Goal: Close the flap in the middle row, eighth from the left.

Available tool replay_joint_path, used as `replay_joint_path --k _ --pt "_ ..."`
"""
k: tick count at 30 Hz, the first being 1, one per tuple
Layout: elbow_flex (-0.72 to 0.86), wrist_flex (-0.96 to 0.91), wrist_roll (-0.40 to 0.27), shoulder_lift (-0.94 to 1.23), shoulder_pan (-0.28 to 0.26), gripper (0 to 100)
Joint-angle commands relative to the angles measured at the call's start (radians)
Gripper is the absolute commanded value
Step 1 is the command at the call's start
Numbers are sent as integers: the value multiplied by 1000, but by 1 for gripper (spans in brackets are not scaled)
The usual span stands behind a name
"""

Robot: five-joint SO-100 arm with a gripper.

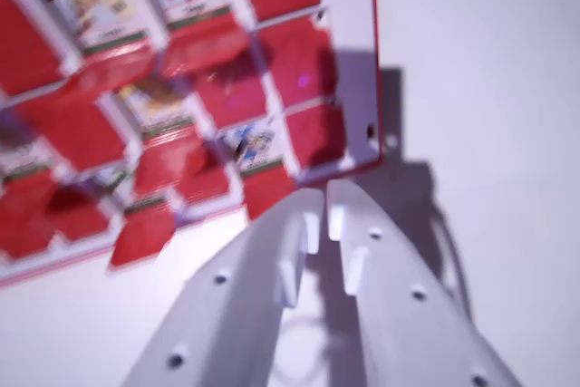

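My hand (324, 198) nearly closed and empty, tips just below the red flap board (181, 106), blurred picture cards showing above-left, white bench (489, 61) beyond

the game board (358, 61) is seen in the upper left of the wrist view, lying on the table (489, 70), which extends to the right and below it. the gripper (323, 201) is placed just before the board's lower right corner, with rows of flaps (172, 147) spread to its left.
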Motion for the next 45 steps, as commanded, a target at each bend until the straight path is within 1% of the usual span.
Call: replay_joint_path --k 1,5,8,14,17,20,23,31,35,37,45 --pt "-103 209 0 210 -41 0" --pt "-210 440 26 245 -94 0" --pt "-281 555 35 264 -137 0" --pt "-322 620 44 345 -212 0" --pt "-337 655 38 385 -256 0" --pt "-348 695 51 405 -301 0" --pt "-370 735 67 408 -328 0" --pt "-382 746 72 434 -328 0" --pt "-417 761 26 448 -341 0" --pt "-423 762 14 456 -342 0" --pt "-402 764 28 468 -316 0"
